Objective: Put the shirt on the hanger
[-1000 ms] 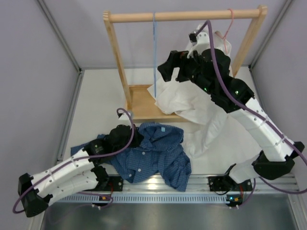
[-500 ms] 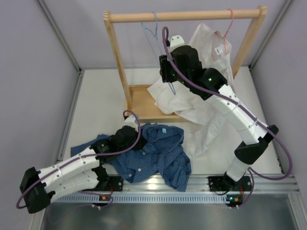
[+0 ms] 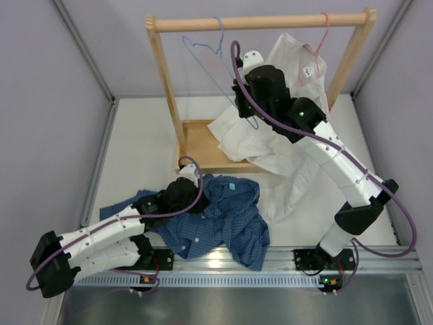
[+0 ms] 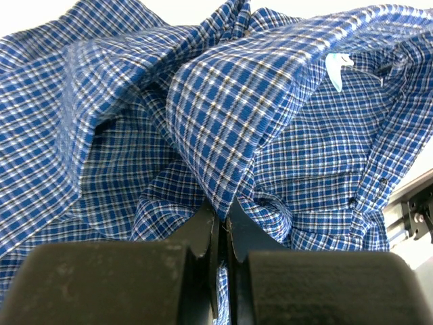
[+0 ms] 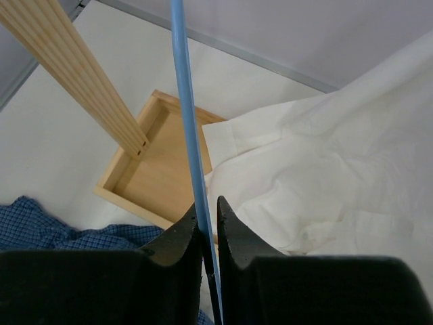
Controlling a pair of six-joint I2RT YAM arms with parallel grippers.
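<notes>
The dark blue checked shirt lies crumpled on the table near the front edge. My left gripper sits at its upper left. In the left wrist view that gripper is shut on a raised fold of the shirt. The light-blue hanger hangs by its hook from the wooden rail. My right gripper holds its lower part. In the right wrist view the blue wire of the hanger runs down between the jaws, and the gripper is shut on it.
The wooden rack stands at the back, with its base tray below. A large white shirt hangs from a pink hanger on the right and spills onto the table. A rack post rises left of the right gripper.
My right gripper moved down to the blue hanger and closed on its wire. The hanger has turned and spread out to the left. The left arm shifted slightly, still holding the shirt.
</notes>
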